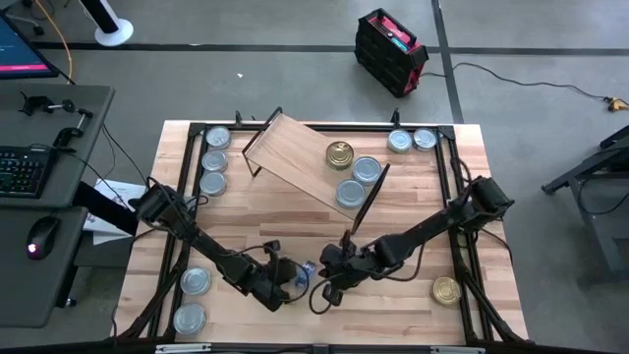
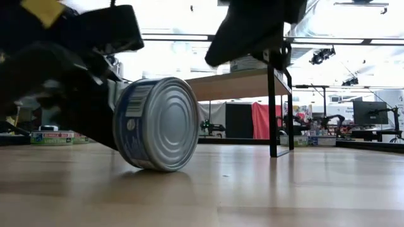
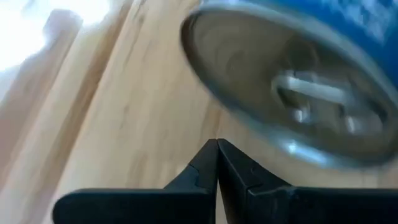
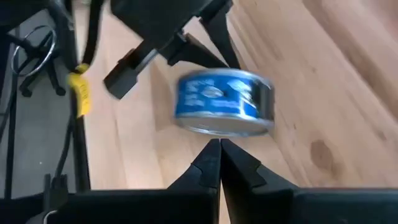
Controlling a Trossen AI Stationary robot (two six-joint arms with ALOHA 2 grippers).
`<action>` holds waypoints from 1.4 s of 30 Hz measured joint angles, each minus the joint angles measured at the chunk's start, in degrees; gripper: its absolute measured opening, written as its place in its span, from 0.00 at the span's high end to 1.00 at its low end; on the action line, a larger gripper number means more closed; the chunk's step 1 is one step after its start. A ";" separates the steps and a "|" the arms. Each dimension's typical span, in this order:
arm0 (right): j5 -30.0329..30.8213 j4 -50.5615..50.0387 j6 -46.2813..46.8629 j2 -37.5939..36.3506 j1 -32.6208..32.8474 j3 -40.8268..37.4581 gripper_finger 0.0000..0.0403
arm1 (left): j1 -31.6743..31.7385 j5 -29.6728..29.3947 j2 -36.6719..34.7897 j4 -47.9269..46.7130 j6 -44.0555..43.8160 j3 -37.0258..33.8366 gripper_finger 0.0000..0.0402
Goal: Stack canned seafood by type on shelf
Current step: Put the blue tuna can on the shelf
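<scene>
Claws [image 1: 295,287] (shut) over plank table [image 1: 413,305].

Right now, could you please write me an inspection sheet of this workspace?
Surface: plank table, bare wood at front centre.
Job's things: shelf skewed, carrying three tins; blue-label can on its edge between the arms; other tins in corner clusters.
Clutter: nothing seen.
Grippers: left pincer shut, empty, beside the can; right pincer shut, empty, opposite.
Cables: along both arms; one across the floor.
Surroundings: desk with keyboard, black-red case.
</scene>
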 joint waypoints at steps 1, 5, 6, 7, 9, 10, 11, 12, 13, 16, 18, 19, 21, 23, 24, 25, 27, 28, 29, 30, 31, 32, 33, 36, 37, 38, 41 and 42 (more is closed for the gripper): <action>-0.07 -0.05 -1.12 -0.48 -0.15 0.00 1.00 | -0.07 -0.16 -0.64 -1.85 -0.97 0.04 1.00; -2.47 0.31 -6.41 -2.20 -1.65 0.01 1.00 | -1.14 -1.87 -4.39 -11.22 -5.62 0.07 1.00; -4.44 0.33 -8.29 -2.27 -2.40 0.37 0.99 | -1.75 -3.08 -5.39 -13.96 -7.93 0.07 1.00; -7.06 0.29 -10.58 -2.27 -3.04 0.89 0.98 | -2.35 -4.08 -6.30 -16.30 -10.57 0.07 1.00; -12.14 0.04 -15.75 -1.72 -4.48 2.39 0.93 | -3.98 -5.75 -7.63 -19.67 -17.04 0.07 1.00; -13.79 -0.39 -18.20 -1.38 -5.16 3.40 0.89 | -5.03 -6.40 -8.16 -21.31 -20.24 0.08 1.00; -14.81 -1.33 -20.76 -0.95 -5.81 4.62 0.85 | -6.12 -6.66 -8.50 -22.52 -23.25 0.07 1.00; -15.73 -2.88 -23.77 -0.47 -6.39 6.13 0.80 | -7.16 -6.73 -8.69 -22.83 -25.99 0.07 1.00; -16.67 -5.06 -27.02 0.13 -7.03 7.92 0.74 | -8.31 -6.72 -8.74 -22.72 -28.75 0.09 1.00; -18.15 -13.11 -35.75 2.54 -8.98 14.29 0.55 | -12.00 -6.41 -8.68 -22.70 -37.36 0.09 1.00; -18.02 -20.52 -42.35 4.88 -10.11 18.66 0.44 | -14.20 -6.14 -8.68 -22.21 -43.19 0.09 1.00; -17.52 -23.63 -46.21 6.22 -10.58 20.69 0.39 | -15.24 -6.04 -8.68 -21.84 -45.55 0.09 1.00; -16.55 -29.88 -53.61 9.00 -11.41 24.68 0.31 | -17.11 -5.97 -8.68 -19.86 -49.39 0.09 1.00; -16.59 -35.39 -60.43 11.48 -12.09 28.48 0.27 | -18.72 -5.95 -8.68 -18.19 -52.59 0.11 1.00; -16.64 -37.42 -62.74 12.57 -12.33 30.10 0.26 | -19.37 -5.97 -8.68 -17.28 -54.01 0.11 1.00; -16.64 -39.20 -64.59 13.64 -12.50 31.46 0.26 | -19.93 -5.95 -8.68 -16.38 -55.32 0.11 1.00; -16.55 -42.07 -67.73 15.72 -12.87 33.56 0.26 | -20.67 -5.96 -8.68 -15.71 -58.26 0.11 1.00; -16.55 -42.63 -68.90 16.63 -13.05 34.21 0.25 | -20.95 -5.95 -8.68 -15.41 -59.47 0.11 1.00; -16.52 -42.76 -69.94 17.57 -13.13 34.71 0.25 | -21.16 -5.98 -8.68 -15.09 -60.55 0.11 1.00; -16.16 -42.64 -70.62 18.21 -13.19 35.01 0.25 | -21.32 -5.98 -8.68 -14.99 -61.47 0.11 1.00; -15.63 -42.69 -71.38 18.86 -13.21 35.23 0.26 | -21.37 -5.98 -8.68 -14.96 -62.19 0.11 1.00; -14.74 -42.64 -71.58 19.36 -13.23 35.26 0.26 | -21.37 -5.98 -8.68 -14.87 -62.56 0.11 1.00; -13.68 -42.66 -71.57 19.86 -13.23 35.26 0.26 | -21.37 -5.98 -8.68 -14.62 -62.73 0.11 1.00; -11.36 -43.46 -71.57 20.78 -13.17 35.24 0.31 | -21.37 -5.99 -8.68 -13.81 -62.28 0.30 1.00; -11.08 -43.42 -71.54 20.79 -13.04 35.23 0.34 | -21.36 -5.98 -8.68 -14.25 -61.81 0.65 1.00; -11.00 -43.18 -71.37 20.64 -12.86 35.23 0.38 | -21.35 -5.99 -8.79 -14.73 -60.88 1.11 1.00; -11.16 -42.97 -71.08 19.98 -11.80 35.26 0.55 | -21.29 -6.00 -11.29 -17.82 -56.38 2.15 1.00; -11.17 -42.93 -70.79 19.77 -11.40 35.26 0.62 | -21.11 -6.02 -12.61 -19.42 -54.78 2.53 1.00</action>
